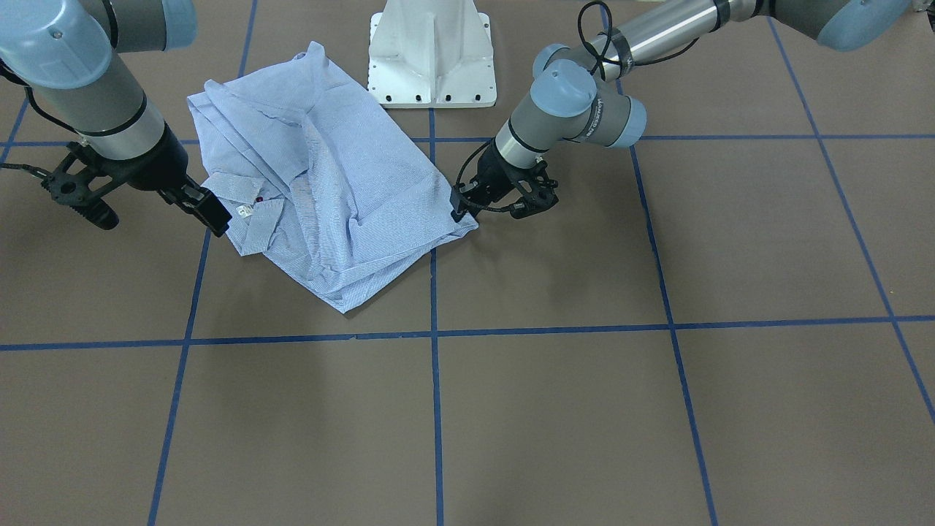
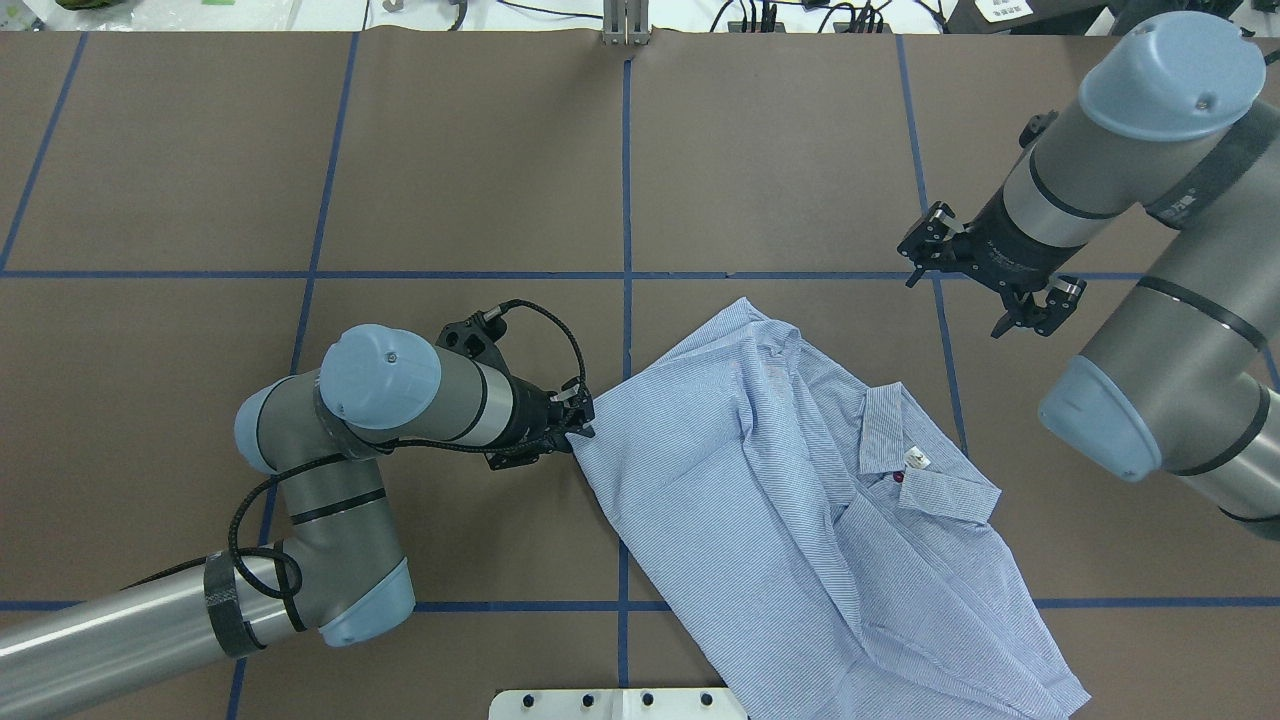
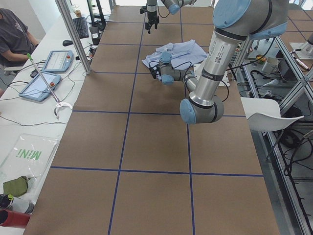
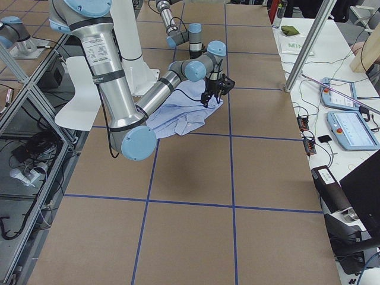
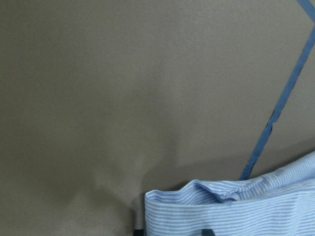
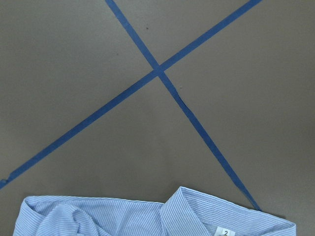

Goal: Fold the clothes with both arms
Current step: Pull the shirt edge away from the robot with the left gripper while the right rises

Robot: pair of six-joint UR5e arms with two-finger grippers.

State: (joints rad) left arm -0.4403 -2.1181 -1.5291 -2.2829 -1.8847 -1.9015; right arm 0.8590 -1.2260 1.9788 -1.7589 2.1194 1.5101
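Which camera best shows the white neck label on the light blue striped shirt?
The right wrist-mounted view: the white neck label is closest, its printed 2 legible, though the bottom edge crops it. Overhead and front-facing views show it whole but tiny. Side views are too distant; the left wrist view misses it.

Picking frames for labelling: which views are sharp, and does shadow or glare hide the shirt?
Right wrist view: sharp, stripes of the shirt and neck label crisp. Left wrist view: slightly soft, faint shadow on the table beside the hem. Front-facing view: even light, soft shadow beside the shirt, no glare.
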